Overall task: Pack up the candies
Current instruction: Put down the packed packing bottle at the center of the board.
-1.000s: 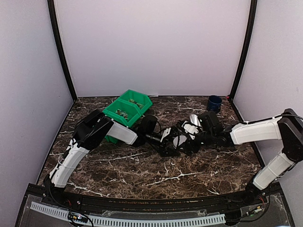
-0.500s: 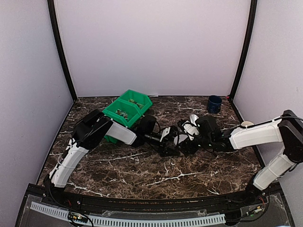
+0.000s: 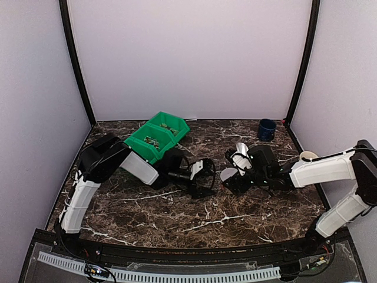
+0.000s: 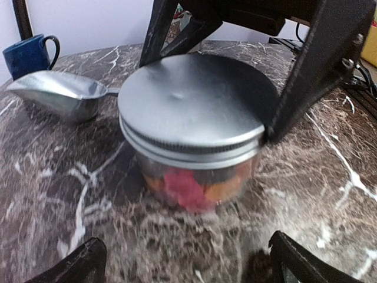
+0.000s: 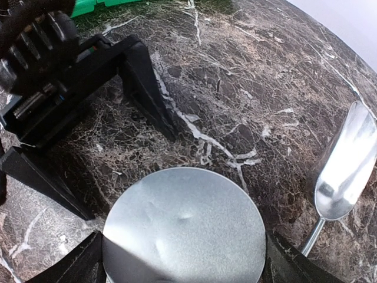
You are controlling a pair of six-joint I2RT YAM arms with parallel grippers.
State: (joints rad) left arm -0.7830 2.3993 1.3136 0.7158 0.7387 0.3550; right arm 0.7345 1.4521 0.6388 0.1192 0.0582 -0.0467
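We see the candies point(image 4: 194, 187), red and orange, inside a clear jar point(image 4: 154, 172) that stands on the marble surface point(image 3: 177, 218) under a metal lid point(image 4: 194, 94). The right end effector point(image 3: 234, 177) clasps that lid at its rim from both sides. The left end effector point(image 4: 188, 265) gapes wide just short of the jar, touching nothing. A metal scoop point(image 4: 59, 97) lies nearby.

A green three-compartment bin point(image 3: 158, 137), a blue mug point(image 3: 267, 128) and a metal scoop point(image 4: 56, 97) sit on the marble worktop point(image 3: 177, 218).
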